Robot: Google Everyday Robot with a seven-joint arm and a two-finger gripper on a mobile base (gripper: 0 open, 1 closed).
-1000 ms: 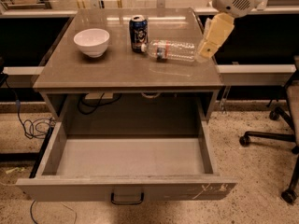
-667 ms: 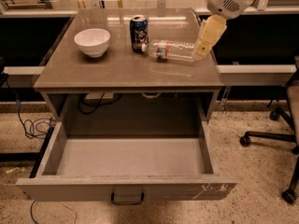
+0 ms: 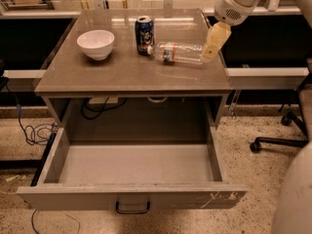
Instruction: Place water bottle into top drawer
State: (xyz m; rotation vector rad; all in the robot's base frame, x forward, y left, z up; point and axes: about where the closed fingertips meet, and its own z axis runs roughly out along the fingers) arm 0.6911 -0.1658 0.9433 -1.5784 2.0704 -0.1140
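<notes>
One robot gripper [image 3: 208, 55] hangs over the right edge of the counter [image 3: 122, 74], toward the back corner, with its pale tip at the base end of the water bottle [image 3: 178, 52]. From this angle I cannot tell whether it is open or closed, or whether it has any hold on the bottle. The bottle lies on its side across the back half of the counter. Its white cap points left, just beside a dark blue can [image 3: 144, 34]. A white bowl [image 3: 96, 44] sits toward the back left corner. Below the front edge, the top drawer [image 3: 131, 196] stands pulled well out. This looks like the reach-and-grasp step, with nothing lifted yet. The next move likely calls for closing around the ribbed body and lifting it clear of the can. The bottle would then go forward past the front edge and down into the drawer.
</notes>
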